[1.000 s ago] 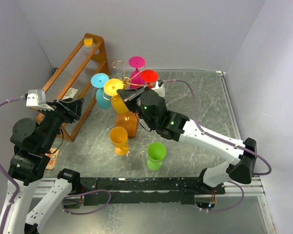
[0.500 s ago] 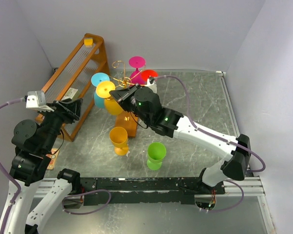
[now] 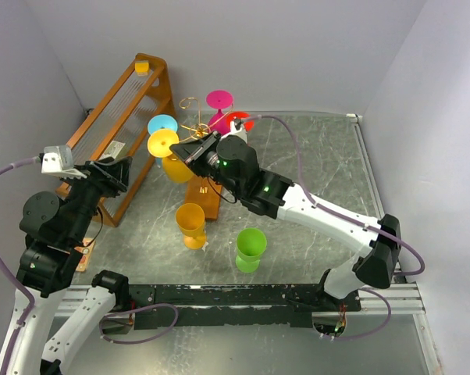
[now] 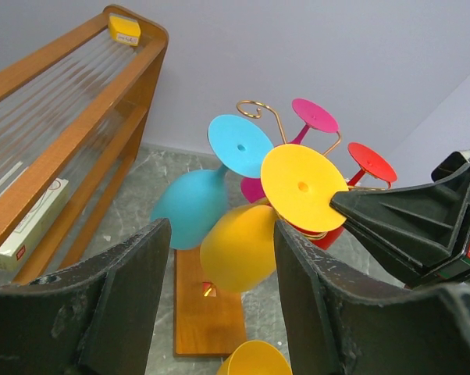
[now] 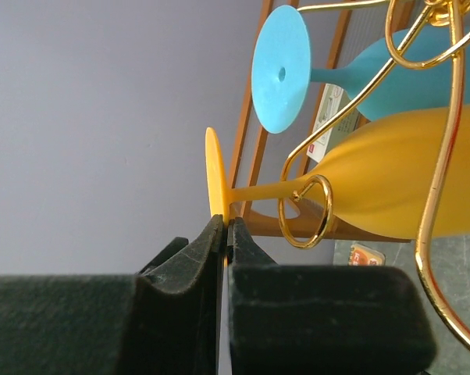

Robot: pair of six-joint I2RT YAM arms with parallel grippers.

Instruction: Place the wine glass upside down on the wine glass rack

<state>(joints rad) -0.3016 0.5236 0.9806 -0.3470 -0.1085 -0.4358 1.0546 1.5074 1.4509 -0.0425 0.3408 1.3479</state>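
Note:
The yellow wine glass (image 3: pixel 175 166) is tilted, bowl down, at the left side of the gold wire wine glass rack (image 3: pixel 191 105). My right gripper (image 3: pixel 190 151) is shut on the rim of its round foot (image 5: pixel 215 176). In the right wrist view the stem passes beside a gold wire ring (image 5: pixel 305 211), and the bowl (image 5: pixel 407 180) lies behind the wire. My left gripper (image 3: pixel 114 173) is open and empty, left of the rack. Its wrist view shows the yellow glass (image 4: pixel 239 246) above the rack's wooden base (image 4: pixel 208 312).
Blue (image 3: pixel 162 125), pink (image 3: pixel 219 99) and red (image 3: pixel 239 121) glasses hang on the rack. A yellow glass (image 3: pixel 191 223) and a green glass (image 3: pixel 251 248) stand upright in front of it. The slanted orange shelf rack (image 3: pixel 133 101) stands at the far left.
My right gripper has carried the yellow glass to the left along the rack. The left arm has not moved.

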